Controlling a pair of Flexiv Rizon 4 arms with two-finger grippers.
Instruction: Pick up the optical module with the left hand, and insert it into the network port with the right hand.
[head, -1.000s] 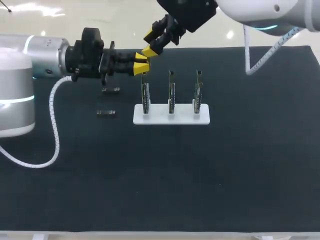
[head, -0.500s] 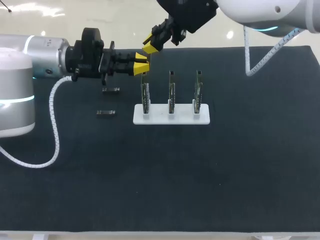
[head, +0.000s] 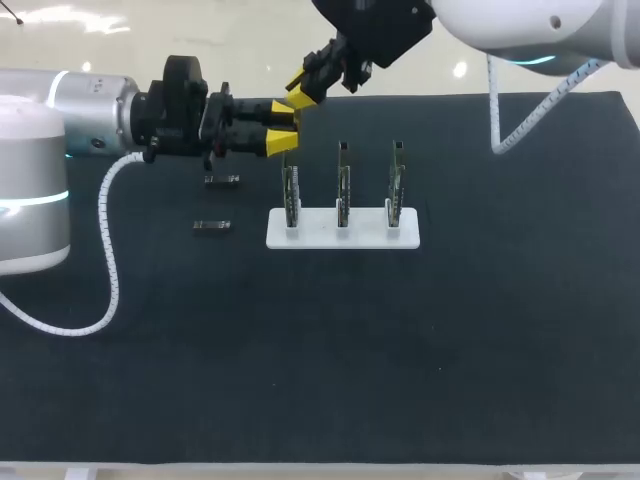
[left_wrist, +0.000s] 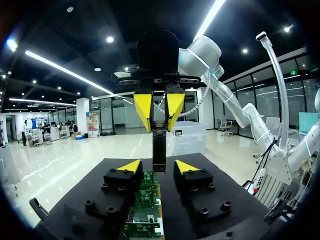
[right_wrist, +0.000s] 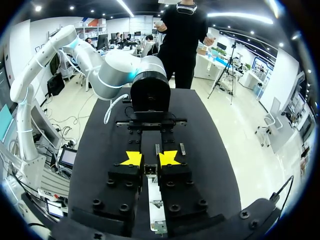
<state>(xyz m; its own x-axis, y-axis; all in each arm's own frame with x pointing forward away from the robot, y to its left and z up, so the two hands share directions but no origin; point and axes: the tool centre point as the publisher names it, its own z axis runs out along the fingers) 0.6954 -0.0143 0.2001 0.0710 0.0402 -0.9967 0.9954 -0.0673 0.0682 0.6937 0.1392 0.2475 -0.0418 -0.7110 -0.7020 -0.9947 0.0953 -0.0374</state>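
The optical module (left_wrist: 159, 150), a small dark bar, hangs upright between the yellow tips of my right gripper (left_wrist: 159, 127), which is shut on its upper end. In the right wrist view the module (right_wrist: 150, 170) sits clamped between the fingers of the right gripper (right_wrist: 150, 159). My left gripper (left_wrist: 158, 167) stands open, one finger on each side of the module's lower end and apart from it. In the head view both grippers, left (head: 284, 127) and right (head: 303, 90), meet above the leftmost board (head: 290, 190). Three upright port boards stand in a white base (head: 342, 232).
Two more dark modules lie on the black mat left of the base, one (head: 222, 180) farther back and one (head: 212, 227) nearer. The leftmost green circuit board (left_wrist: 146, 200) stands right under my left gripper. My left arm (right_wrist: 145, 90) faces the right wrist camera.
My right gripper closed on the module. My left gripper then spread its fingers and let go of it.
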